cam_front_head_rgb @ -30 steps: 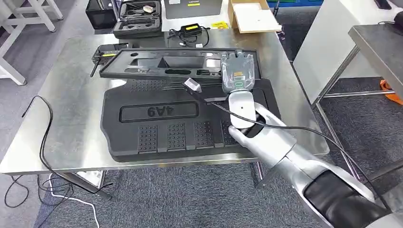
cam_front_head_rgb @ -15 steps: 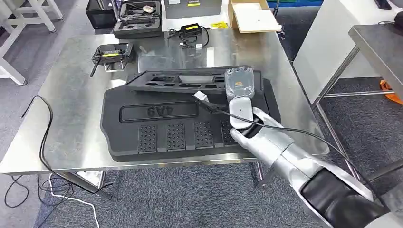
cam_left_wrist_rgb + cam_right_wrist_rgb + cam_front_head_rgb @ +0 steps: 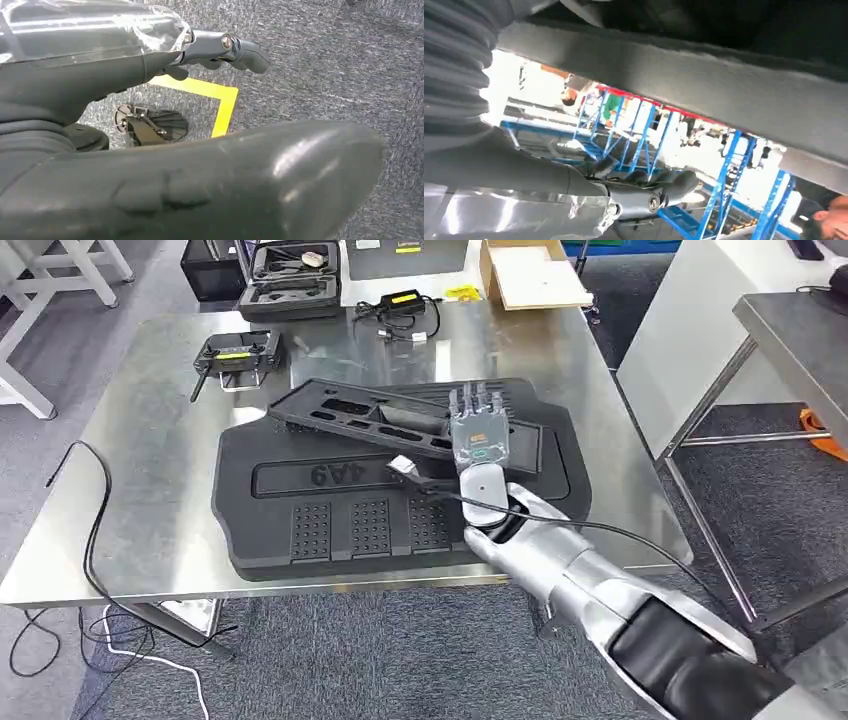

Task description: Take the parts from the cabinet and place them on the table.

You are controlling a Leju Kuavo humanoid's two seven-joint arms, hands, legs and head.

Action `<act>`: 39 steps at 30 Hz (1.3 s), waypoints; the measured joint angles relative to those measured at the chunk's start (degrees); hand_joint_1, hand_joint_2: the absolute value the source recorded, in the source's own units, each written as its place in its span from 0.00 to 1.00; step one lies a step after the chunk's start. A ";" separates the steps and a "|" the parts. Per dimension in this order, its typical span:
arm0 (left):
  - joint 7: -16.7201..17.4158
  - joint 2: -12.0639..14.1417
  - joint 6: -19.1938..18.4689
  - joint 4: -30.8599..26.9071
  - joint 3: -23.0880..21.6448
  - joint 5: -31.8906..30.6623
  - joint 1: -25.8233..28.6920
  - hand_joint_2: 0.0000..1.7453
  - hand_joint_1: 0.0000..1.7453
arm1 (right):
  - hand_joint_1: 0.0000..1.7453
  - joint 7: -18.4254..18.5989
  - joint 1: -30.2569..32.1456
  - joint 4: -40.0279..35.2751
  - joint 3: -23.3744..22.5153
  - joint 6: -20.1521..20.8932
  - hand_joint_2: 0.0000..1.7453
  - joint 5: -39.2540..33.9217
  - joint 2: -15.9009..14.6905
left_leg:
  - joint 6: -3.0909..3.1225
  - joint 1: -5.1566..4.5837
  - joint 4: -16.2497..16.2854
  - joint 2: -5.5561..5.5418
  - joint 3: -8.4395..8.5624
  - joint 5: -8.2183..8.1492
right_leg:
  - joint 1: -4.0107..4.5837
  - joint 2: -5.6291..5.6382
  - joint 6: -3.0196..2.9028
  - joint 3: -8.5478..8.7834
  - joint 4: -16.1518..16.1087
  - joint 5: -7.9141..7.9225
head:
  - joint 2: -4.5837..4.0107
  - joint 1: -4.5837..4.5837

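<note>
A long narrow black part (image 3: pixel 370 416) with cut-outs lies slanted across a big black panel (image 3: pixel 330 510) marked "9A4" on the steel table (image 3: pixel 150 510). My right hand (image 3: pixel 479 435) holds the narrow part's right end, fingers (image 3: pixel 474 400) reaching over its far edge. In the right wrist view the part (image 3: pixel 704 85) crosses close overhead, with a finger (image 3: pixel 664 192) beneath it. My left hand (image 3: pixel 215 47) hangs over the grey carpet with nothing in it, its thick thumb (image 3: pixel 250 180) in front.
Behind the panel are a black controller (image 3: pixel 235 350), a charger with cable (image 3: pixel 405 310), an open black case (image 3: pixel 295 280) and a cardboard box (image 3: pixel 535 275). A black cable (image 3: pixel 90 520) drapes over the table's left edge. A white bench (image 3: pixel 700 320) stands to the right.
My right hand has come down and a little to the left with the narrow part. The part has dropped from a raised, upturned pose to lie slanted on the big panel.
</note>
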 joint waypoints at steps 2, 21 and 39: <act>-0.11 0.00 0.09 0.00 0.02 0.00 0.11 0.00 0.00 | 0.00 -0.15 0.00 0.44 0.26 -0.46 1.00 -0.76 0.44 | 0.00 0.00 0.00 0.00 0.00 0.00 | 0.00 0.00 0.00 0.00 0.00 0.00 | 0.00 0.00; -0.50 0.61 -1.22 0.00 0.02 0.00 0.97 0.00 0.00 | 0.00 -3.17 -1.03 -7.59 1.29 14.65 0.00 -27.35 -0.57 | 0.00 -0.05 0.02 0.09 0.26 0.00 | 0.00 0.09 0.00 0.20 -0.02 0.01 | 0.00 0.00; -1.57 0.76 0.28 0.07 0.04 0.00 1.70 0.00 0.00 | 0.00 -12.32 4.42 -29.46 -0.44 -4.60 1.00 -26.58 -5.92 | -0.02 -0.05 0.04 0.09 0.28 -0.03 | 0.01 0.11 0.01 0.21 -0.03 0.01 | 0.00 0.02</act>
